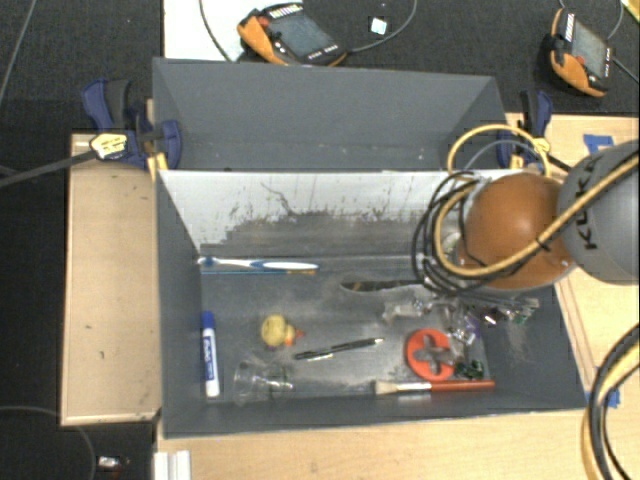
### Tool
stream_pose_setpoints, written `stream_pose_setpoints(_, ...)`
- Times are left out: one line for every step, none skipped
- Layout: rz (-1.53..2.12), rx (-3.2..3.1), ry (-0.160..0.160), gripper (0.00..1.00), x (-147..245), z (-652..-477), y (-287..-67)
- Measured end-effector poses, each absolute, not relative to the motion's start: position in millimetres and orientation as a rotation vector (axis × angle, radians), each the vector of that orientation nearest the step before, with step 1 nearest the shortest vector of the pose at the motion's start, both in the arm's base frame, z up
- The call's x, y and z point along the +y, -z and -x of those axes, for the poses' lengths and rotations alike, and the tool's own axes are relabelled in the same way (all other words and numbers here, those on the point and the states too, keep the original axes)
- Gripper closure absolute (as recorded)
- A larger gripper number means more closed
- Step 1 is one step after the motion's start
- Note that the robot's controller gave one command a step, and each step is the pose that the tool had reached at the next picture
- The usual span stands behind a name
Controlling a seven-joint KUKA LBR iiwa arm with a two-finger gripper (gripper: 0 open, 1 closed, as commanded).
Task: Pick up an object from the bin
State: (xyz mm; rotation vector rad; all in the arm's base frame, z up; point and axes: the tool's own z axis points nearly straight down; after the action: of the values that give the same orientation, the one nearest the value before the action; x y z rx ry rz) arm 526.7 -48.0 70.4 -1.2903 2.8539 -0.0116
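Observation:
My gripper [458, 330] hangs low in the right part of the bin, beneath the arm's orange cover. Just below and to its left lies a red round piece with openings [429, 354], close to the gripper; whether they touch I cannot tell. A small green and black part [470, 370] sits right of the red piece. Along the bin's front lies a brush with an orange handle [432, 388]. A thin black pen [340, 348] lies to the left of the red piece.
Further left are a yellow rubber duck [277, 331], a clear plastic piece [262, 378] and a blue and white marker [210, 354]. A white and blue toothbrush [258, 264] lies by the back wall. A dark flat utensil [375, 286] lies mid-bin.

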Motion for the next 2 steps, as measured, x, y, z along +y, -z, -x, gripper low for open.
stream_pose_setpoints(1.466, 2.764, 0.000, 1.00, 50.1, -485.5, -70.9)
stream_pose_setpoints(1.468, 2.764, 0.001, 1.00, 50.0, -485.4, -71.3)
